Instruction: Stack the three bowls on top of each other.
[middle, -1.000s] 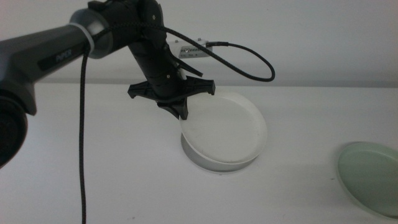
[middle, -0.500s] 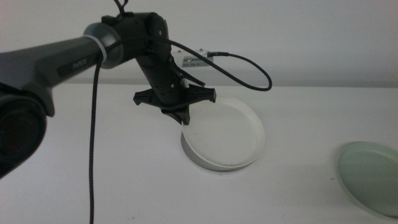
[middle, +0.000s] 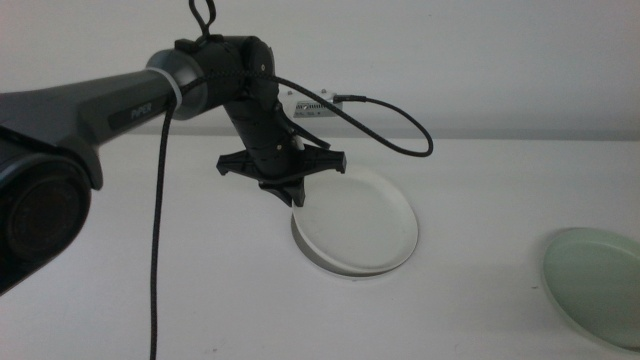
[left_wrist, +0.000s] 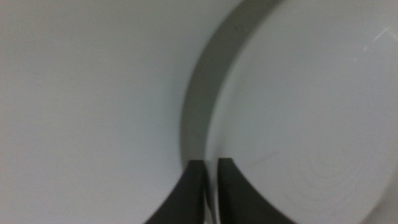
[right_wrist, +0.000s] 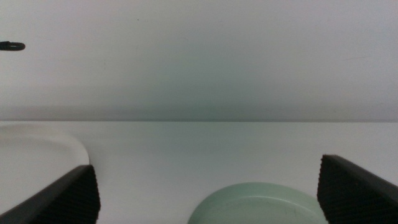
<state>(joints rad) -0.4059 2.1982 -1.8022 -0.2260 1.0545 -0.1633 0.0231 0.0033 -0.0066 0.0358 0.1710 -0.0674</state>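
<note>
The white bowl (middle: 358, 220) lies nested in the grey bowl (middle: 335, 264) at the table's middle; only the grey bowl's lower rim shows beneath it. My left gripper (middle: 295, 196) comes down from the left and is starting to open around the white bowl's near-left rim. In the left wrist view its jaws (left_wrist: 211, 164) are parting around the thin rim of the white bowl (left_wrist: 311, 112), with a grey arc (left_wrist: 205, 93) beside it. The pale mint green bowl (middle: 596, 285) sits alone at the right edge. My right gripper (right_wrist: 205, 167) waits high and open, facing the green bowl (right_wrist: 261, 204).
A black cable (middle: 390, 125) loops from the left arm over the back of the table. Another cable (middle: 157, 250) hangs down at the left. A white wall stands behind the table.
The white bowl, held tilted over the grey bowl a second ago, has come down nearly flat onto it. The left gripper dropped slightly, now starting to open around the rim.
</note>
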